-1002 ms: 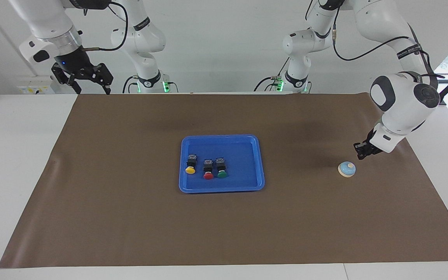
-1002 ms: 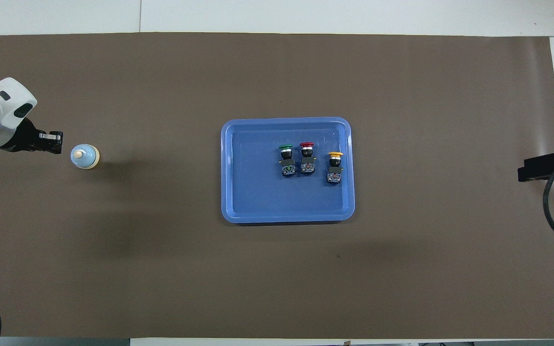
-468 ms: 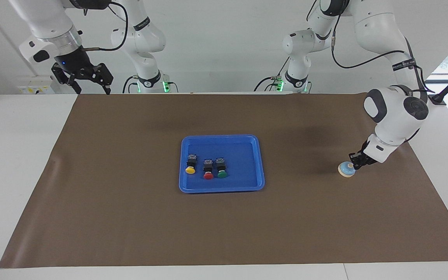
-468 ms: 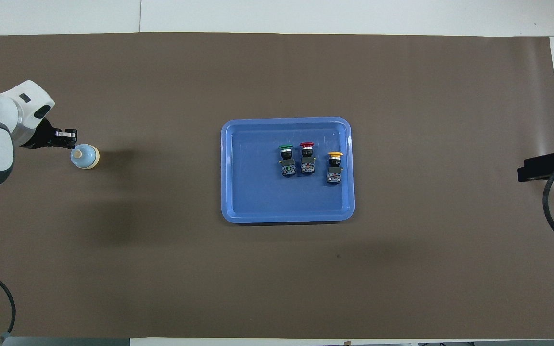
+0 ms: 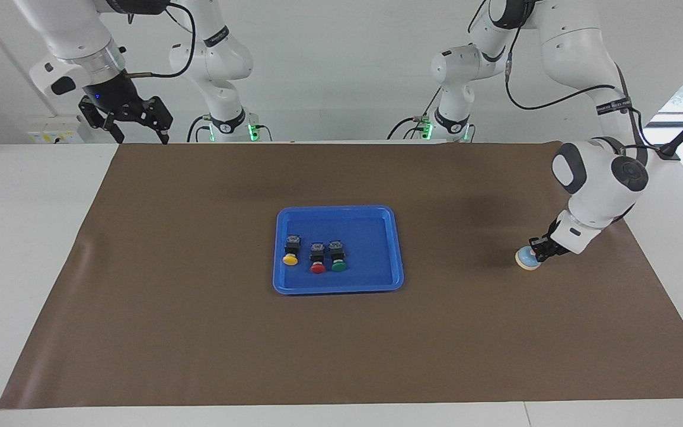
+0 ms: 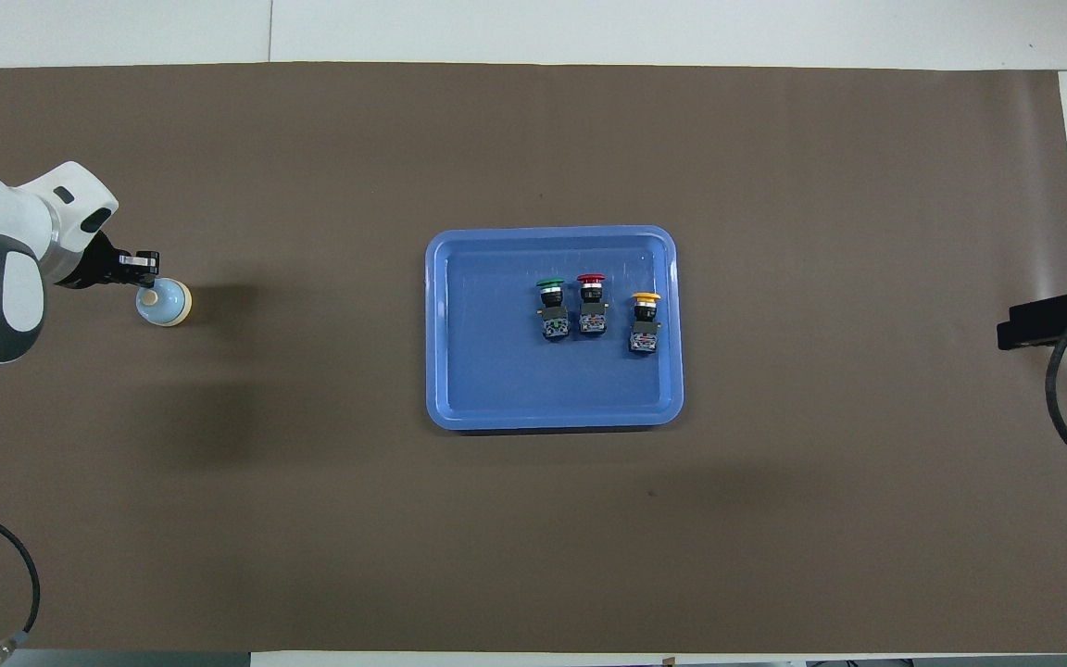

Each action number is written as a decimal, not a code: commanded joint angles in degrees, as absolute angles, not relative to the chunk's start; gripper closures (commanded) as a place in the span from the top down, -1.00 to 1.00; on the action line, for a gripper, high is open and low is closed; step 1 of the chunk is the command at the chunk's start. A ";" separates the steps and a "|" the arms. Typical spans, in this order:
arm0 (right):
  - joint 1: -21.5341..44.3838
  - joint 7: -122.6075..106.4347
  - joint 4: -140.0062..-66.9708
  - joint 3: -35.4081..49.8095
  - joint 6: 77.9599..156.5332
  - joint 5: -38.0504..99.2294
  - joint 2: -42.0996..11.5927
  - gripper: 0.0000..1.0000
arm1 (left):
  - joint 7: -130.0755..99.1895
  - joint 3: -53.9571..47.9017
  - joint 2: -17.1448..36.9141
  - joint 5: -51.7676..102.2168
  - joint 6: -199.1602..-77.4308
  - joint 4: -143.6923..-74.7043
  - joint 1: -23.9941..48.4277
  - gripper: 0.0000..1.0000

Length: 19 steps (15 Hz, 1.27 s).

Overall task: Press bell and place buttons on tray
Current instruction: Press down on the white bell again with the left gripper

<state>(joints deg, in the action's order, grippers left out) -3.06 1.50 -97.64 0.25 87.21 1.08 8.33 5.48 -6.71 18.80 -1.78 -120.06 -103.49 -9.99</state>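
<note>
The left gripper [image 5: 535,251] has its fingertips pressed together with nothing between them, and they sit right at the top of the bell [image 5: 526,260]; in the overhead view the tips [image 6: 146,269] overlap the bell's edge beside its cream knob. Whether they actually press on the knob cannot be told. The bell [image 6: 163,303] stands upright on the brown mat [image 5: 341,344], toward the left arm's end of the table and well apart from the tray.

The right gripper [image 5: 137,137] hangs with its fingers spread wide and holding nothing, over the middle of the mat's edge at the right arm's end, where that arm waits.

The blue tray [image 5: 395,237] lies flat in the middle of the mat. All three buttons lie inside it in a row, on their sides, caps pointing away from the robots. The yellow button [image 5: 290,252] is toward the right arm's end, a little apart from the other two. The red button [image 5: 317,259] and the green button [image 5: 337,257] lie just beside each other, the green one toward the left arm's end.
</note>
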 commanded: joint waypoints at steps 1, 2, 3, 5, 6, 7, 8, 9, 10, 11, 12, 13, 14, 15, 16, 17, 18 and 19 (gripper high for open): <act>-3.87 -0.26 -98.44 0.70 86.84 1.41 9.14 1.00 | 5.63 -6.42 18.46 -3.16 -112.42 -97.56 -9.58 -1.00; -3.87 -0.26 -98.44 0.70 86.84 1.41 9.14 1.00 | 5.63 -6.50 18.37 -3.08 -112.50 -97.73 -9.58 -1.00; -3.87 -0.26 -98.44 0.70 86.84 1.41 9.14 1.00 | 5.63 -6.50 18.28 -3.16 -113.11 -98.26 -9.58 -1.00; -3.87 -0.18 -98.44 0.70 86.84 1.41 9.14 1.00 | 5.63 -6.50 17.32 -3.16 -116.43 -101.67 -9.75 -1.00; -3.87 -0.18 -98.52 0.70 86.84 1.41 9.14 1.00 | 5.54 -6.50 16.44 -3.08 -119.67 -104.65 -9.93 -1.00; -3.87 -0.26 -98.44 0.70 86.84 1.41 9.14 1.00 | 5.54 -6.50 15.91 -3.08 -122.67 -107.20 -10.02 -1.00; -3.87 -0.18 -98.44 0.70 86.84 1.41 9.14 1.00 | 5.54 -6.50 15.91 -3.08 -124.09 -108.62 -10.02 -1.00; -3.87 -0.26 -98.44 0.70 86.84 1.41 9.14 1.00 | 5.45 -6.50 15.82 -3.08 -124.80 -109.50 -10.02 -1.00; -3.87 -0.26 -98.44 0.70 86.84 1.41 9.14 1.00 | 5.28 -6.50 15.82 -3.08 -125.85 -110.47 -10.02 -1.00; -3.87 -0.18 -98.44 0.70 86.84 1.41 9.14 1.00 | 5.27 -6.50 15.82 -3.08 -126.99 -111.44 -9.93 -1.00; -3.87 -0.26 -98.52 0.70 86.84 1.41 9.14 1.00 | 5.19 -6.50 15.82 -3.08 -127.87 -112.05 -9.93 -1.00; -3.87 -0.26 -98.44 0.70 86.84 1.41 9.14 1.00 | 5.19 -6.42 15.82 -3.08 -127.27 -111.97 -9.93 -1.00; -3.87 -0.18 -98.44 0.70 86.84 1.41 9.14 1.00 | 5.19 -6.42 15.82 -3.08 -126.40 -111.28 -9.76 -1.00; -3.87 -0.18 -98.44 0.70 86.75 1.41 9.14 1.00 | 5.19 -6.42 15.73 -3.08 -123.43 -109.27 -9.67 -1.00; -3.87 -0.26 -98.44 0.70 86.84 1.41 9.14 1.00 | 5.27 -6.42 15.65 -3.08 -118.79 -105.77 -9.67 -1.00; -3.87 -0.26 -98.44 0.70 86.84 1.41 9.14 1.00 | 5.36 -6.50 15.38 -3.08 -114.04 -102.25 -9.67 -1.00; -3.78 -0.26 -98.44 0.62 86.84 1.41 9.14 1.00 | 5.36 -6.50 14.34 -3.08 -110.51 -99.52 -9.67 -1.00; -3.87 -0.26 -98.44 0.70 86.84 1.41 9.14 1.00 | 5.36 -6.59 13.37 -3.08 -107.35 -97.23 -9.58 -1.00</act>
<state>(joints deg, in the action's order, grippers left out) -3.06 1.50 -97.64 0.25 87.21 1.08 8.33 5.48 -6.71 15.99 -1.80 -115.13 -102.49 -10.00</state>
